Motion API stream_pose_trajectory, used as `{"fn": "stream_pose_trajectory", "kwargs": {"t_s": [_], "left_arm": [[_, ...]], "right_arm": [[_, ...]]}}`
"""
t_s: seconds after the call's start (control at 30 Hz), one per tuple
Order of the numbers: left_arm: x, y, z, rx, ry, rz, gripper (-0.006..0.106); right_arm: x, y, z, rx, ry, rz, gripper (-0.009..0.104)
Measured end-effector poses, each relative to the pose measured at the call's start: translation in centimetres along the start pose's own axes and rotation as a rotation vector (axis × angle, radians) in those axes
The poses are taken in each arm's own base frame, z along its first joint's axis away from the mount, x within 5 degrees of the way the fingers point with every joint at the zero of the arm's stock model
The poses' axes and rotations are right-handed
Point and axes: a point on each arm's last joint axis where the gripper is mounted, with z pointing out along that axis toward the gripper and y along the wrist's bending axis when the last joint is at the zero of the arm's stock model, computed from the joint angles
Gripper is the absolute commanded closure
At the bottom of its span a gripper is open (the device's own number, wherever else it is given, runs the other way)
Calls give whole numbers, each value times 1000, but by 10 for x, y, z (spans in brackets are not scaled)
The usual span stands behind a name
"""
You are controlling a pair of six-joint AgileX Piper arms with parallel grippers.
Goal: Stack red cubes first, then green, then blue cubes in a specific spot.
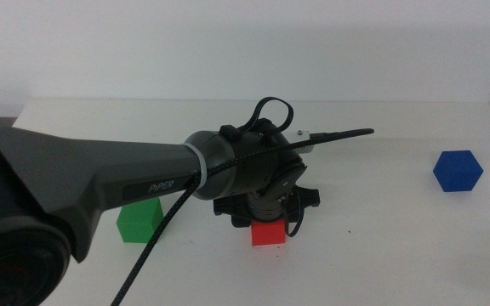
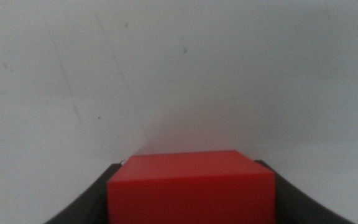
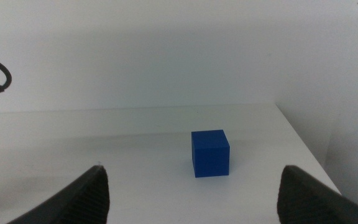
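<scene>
Three cubes on my table: left gripper clamps the red cube at center, green cube at its nine o'clock, blue cube toward two o'clock; right gripper spread wide.

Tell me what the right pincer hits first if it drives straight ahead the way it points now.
Likely the blue cube. It sits on the white table ahead of the open right pincer, slightly off centre between the jaws, with nothing else visible before it. Depth is unclear.
</scene>
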Motion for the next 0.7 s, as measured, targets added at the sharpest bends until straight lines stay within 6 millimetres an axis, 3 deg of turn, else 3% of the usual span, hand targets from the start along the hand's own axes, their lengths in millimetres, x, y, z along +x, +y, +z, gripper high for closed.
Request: {"fn": "stream_pose_trajectory", "kwargs": {"t_s": [0.17, 0.5, 0.6, 0.7], "left_arm": [[0, -2, -1, 6, 1, 26, 85], [1, -3, -1, 21, 10, 104, 7], [-2, -1, -15, 18, 7, 118, 7], [-16, 12, -57, 13, -46, 147, 7]], "right_arm": [[0, 0, 0, 0, 0, 0, 9], [0, 0, 0, 0, 0, 0, 9], [0, 0, 0, 0, 0, 0, 9], [0, 0, 0, 0, 0, 0, 9]]}}
